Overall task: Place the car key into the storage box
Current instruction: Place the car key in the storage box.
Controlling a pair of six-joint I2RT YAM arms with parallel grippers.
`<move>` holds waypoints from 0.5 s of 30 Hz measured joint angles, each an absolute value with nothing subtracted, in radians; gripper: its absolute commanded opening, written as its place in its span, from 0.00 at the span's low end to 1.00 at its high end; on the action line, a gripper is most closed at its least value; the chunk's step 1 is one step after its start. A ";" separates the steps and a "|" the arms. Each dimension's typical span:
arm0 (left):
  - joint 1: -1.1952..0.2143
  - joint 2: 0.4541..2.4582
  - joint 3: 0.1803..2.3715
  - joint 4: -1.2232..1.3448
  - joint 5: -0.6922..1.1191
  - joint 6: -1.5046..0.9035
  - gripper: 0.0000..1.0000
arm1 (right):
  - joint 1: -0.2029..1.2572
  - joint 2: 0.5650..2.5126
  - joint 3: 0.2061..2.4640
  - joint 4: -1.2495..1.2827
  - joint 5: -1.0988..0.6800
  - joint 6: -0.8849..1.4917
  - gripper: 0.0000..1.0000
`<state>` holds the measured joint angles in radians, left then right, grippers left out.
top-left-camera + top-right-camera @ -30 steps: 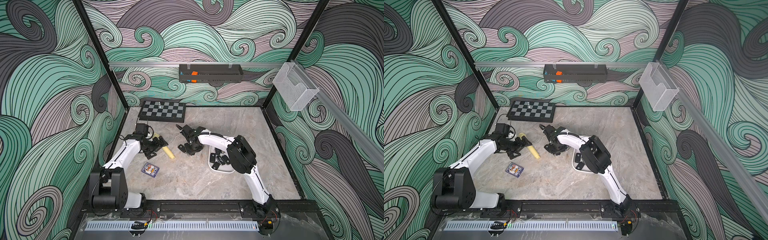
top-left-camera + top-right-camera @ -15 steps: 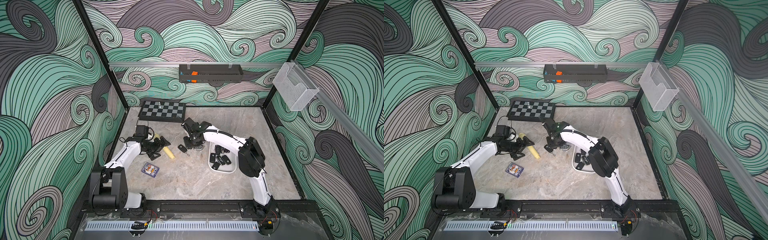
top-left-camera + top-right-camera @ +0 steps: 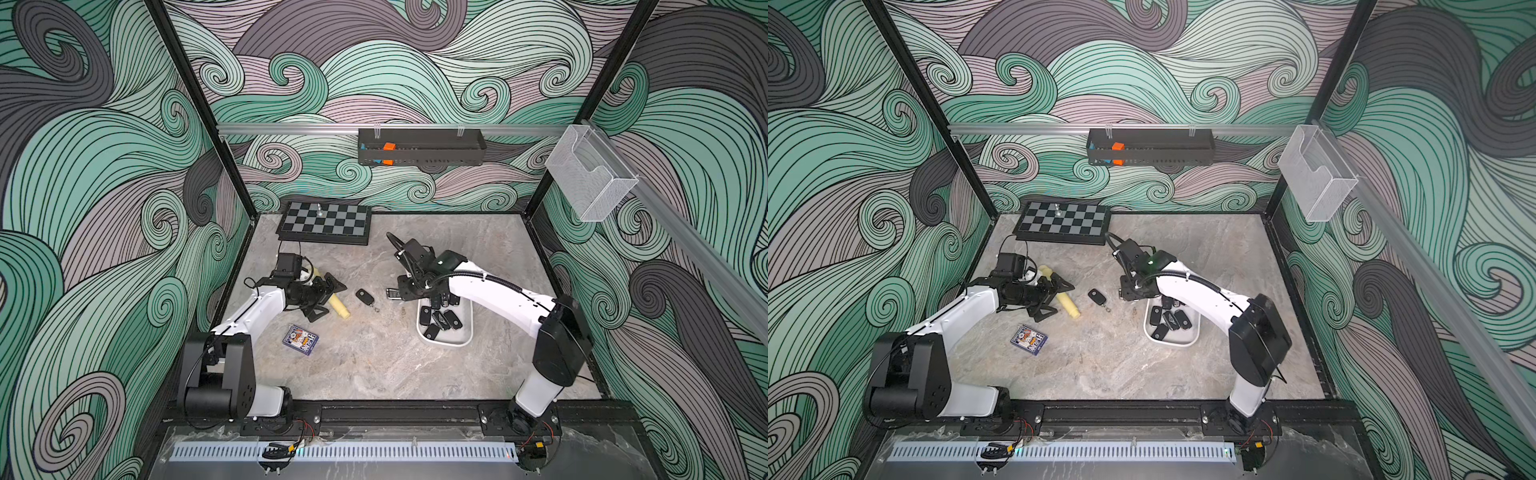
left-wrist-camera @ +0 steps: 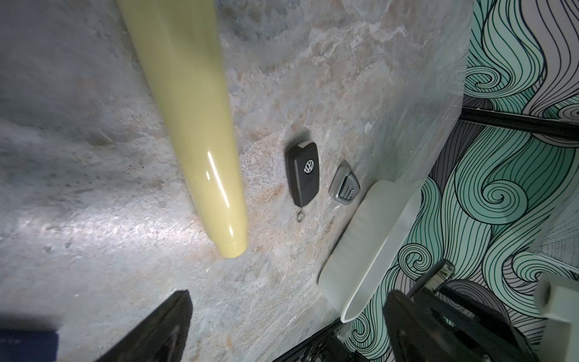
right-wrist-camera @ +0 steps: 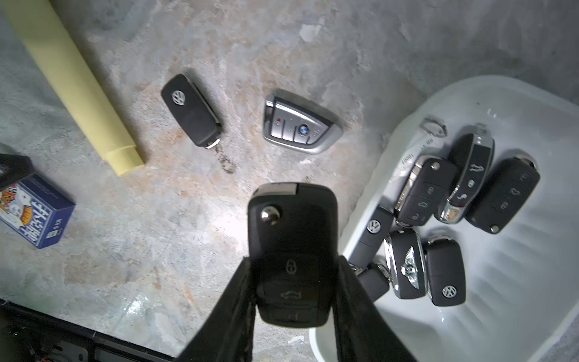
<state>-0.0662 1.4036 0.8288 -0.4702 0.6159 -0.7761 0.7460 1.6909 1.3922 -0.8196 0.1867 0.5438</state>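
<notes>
Right wrist view: the car key (image 5: 293,219), a black fob with its buttons facing up, is clamped by its sides in the right tool (image 5: 294,260). It is held over the worktop (image 5: 156,250), just beside the rim of the storage box (image 5: 517,313) and not inside it. Several other fobs (image 5: 423,191) are contained in the box. A black key (image 5: 189,109) and a silver key (image 5: 300,127) are located on the worktop. In a top view, the left tool (image 3: 326,300) is shown with its jaws wide apart, near a yellow cylinder (image 3: 338,309).

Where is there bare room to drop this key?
Inside the box, the floor beyond the key pile, away from the loose fobs, is bare; the pile crowds the fob side. On the table, the stretch between card pack and box is open.
</notes>
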 measured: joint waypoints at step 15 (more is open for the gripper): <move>-0.139 1.503 0.915 -0.491 0.612 -0.763 0.96 | 0.535 1.603 1.154 -0.781 0.204 0.554 0.30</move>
